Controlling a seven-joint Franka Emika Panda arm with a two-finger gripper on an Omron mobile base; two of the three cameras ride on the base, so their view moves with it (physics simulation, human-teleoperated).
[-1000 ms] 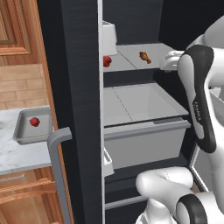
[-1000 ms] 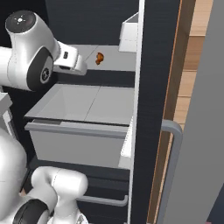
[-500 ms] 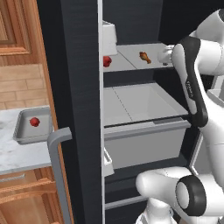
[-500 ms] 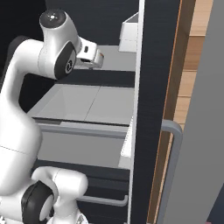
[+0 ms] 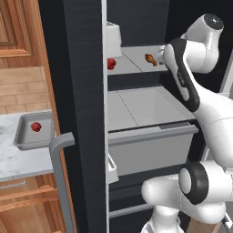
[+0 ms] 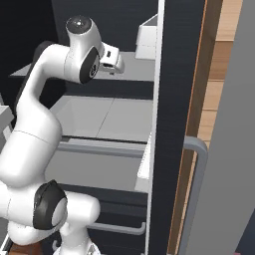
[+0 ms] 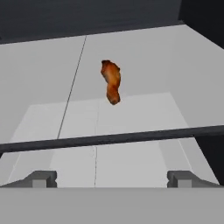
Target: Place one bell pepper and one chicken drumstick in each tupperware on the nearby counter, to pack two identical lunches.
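Left base view: a grey tupperware (image 5: 23, 136) sat on the marble tabletop (image 5: 13, 159) at 9 o'clock, holding one bell pepper (image 5: 36, 126); a second bell pepper (image 5: 111, 63) and a chicken drumstick (image 5: 150, 59) lay apart on the fridge shelf (image 5: 136, 63) at 12 o'clock.

Right base view: the arm (image 6: 55, 84) reached toward that shelf.

Hand view: the gripper (image 7: 112, 178) stood open and empty, fingertips (image 7: 41, 178) wide, with the drumstick (image 7: 111, 81) at 12 o'clock, well beyond them.
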